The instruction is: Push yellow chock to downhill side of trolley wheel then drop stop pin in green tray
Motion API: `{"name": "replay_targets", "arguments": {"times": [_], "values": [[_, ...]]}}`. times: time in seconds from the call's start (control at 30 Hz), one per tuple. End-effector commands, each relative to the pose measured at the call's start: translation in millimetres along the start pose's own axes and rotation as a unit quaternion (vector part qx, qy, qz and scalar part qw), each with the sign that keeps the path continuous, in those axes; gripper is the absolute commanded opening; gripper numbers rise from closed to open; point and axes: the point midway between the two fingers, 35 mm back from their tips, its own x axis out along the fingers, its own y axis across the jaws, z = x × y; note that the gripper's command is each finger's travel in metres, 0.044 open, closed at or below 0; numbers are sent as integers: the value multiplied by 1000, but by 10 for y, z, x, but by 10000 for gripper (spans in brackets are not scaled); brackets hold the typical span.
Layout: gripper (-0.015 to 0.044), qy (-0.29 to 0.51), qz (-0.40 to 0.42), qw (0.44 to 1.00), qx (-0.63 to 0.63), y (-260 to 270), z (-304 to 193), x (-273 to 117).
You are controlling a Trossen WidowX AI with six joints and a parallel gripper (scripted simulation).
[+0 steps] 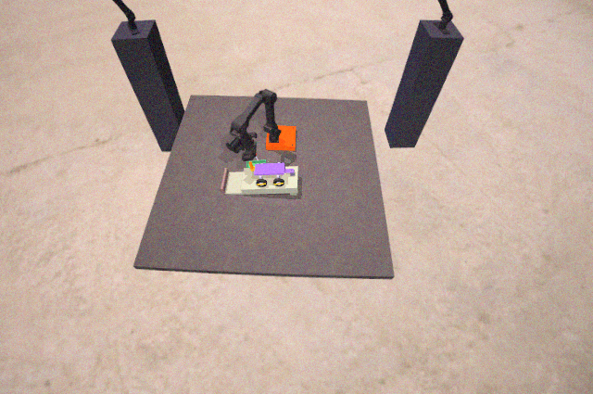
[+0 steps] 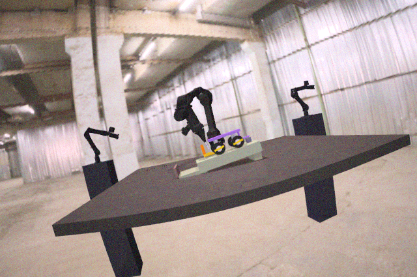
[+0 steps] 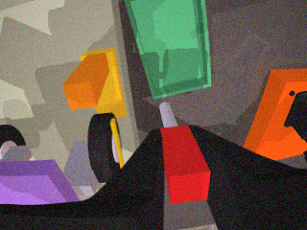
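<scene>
My gripper (image 1: 248, 158) (image 2: 204, 139) (image 3: 173, 134) is shut on the stop pin, gripping its red head (image 3: 188, 189); the pale shaft points away from the fingers, toward the near end of the green tray (image 1: 262, 161) (image 3: 206, 48). The pin is clear of the trolley and above the table, beside the ramp. The purple trolley (image 1: 270, 169) (image 2: 225, 135) (image 3: 34, 189) stands on the pale ramp (image 1: 234, 183) (image 2: 232, 158). The yellow chock with its orange handle (image 1: 251, 166) (image 2: 202, 150) (image 3: 86, 83) sits on the ramp at the downhill side of a lower wheel, touching or almost touching; its underside is hidden.
The arm's orange base plate (image 1: 289, 133) (image 3: 261, 134) lies behind the ramp. A reddish bar (image 1: 223, 180) (image 2: 176, 171) stands across the ramp's foot. Two other arms stand on dark pillars (image 1: 148, 78) (image 1: 421, 78) beyond the table.
</scene>
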Motion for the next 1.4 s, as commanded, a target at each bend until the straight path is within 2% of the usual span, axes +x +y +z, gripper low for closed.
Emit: {"name": "replay_targets", "arguments": {"times": [0.0,0.33,0.67,1.0,1.37], "values": [[0,-4,2,1000,6,1,35,-25],[0,-33,12,988,147,-6,12,-19],[0,-62,27,953,294,-8,-11,-13],[0,-86,46,896,433,-6,-32,-7],[0,-106,78,809,573,0,-55,-7]]}}
